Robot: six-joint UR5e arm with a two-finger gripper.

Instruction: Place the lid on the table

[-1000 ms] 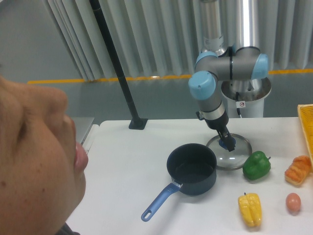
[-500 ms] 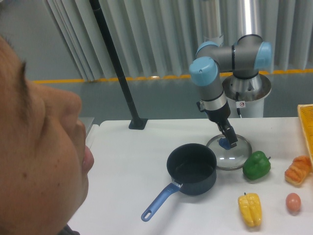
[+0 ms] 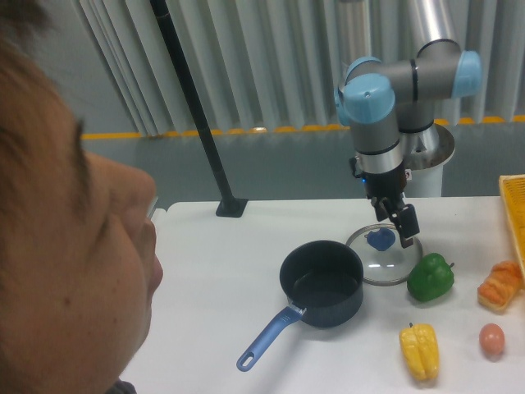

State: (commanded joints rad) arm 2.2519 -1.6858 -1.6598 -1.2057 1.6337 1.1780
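Lid: round clear glass, thin metal rim, small blue knob at centre; lies flat on the white bench, just beside the saucepan, on that pan's far right side and seemingly touching or nearly touching its wall. Claw: dark, two-fingered, hanging well above and to the right of the knob, off the lid; it holds nothing, and the fingers look parted, though the gap is small at this range. Saucepan: dark blue, open and without contents, blue handle pointing toward the near left. Other stock, placed from the saucepan: green pepper to its right, just past the lid; yellow pepper to the near right; small egg-like item and an orange pastry-like item farther right; yellow basket at the far right edge. Task status, judged: the lid is down on the bench and let go, so the placing looks done; only the arm's retreat is left. Change against half a second ago: the claw was then already well above the knob, whereas now it stands higher and shifted right, clear of it; the lid lies in the same spot. A person's head fills the near left of the view.
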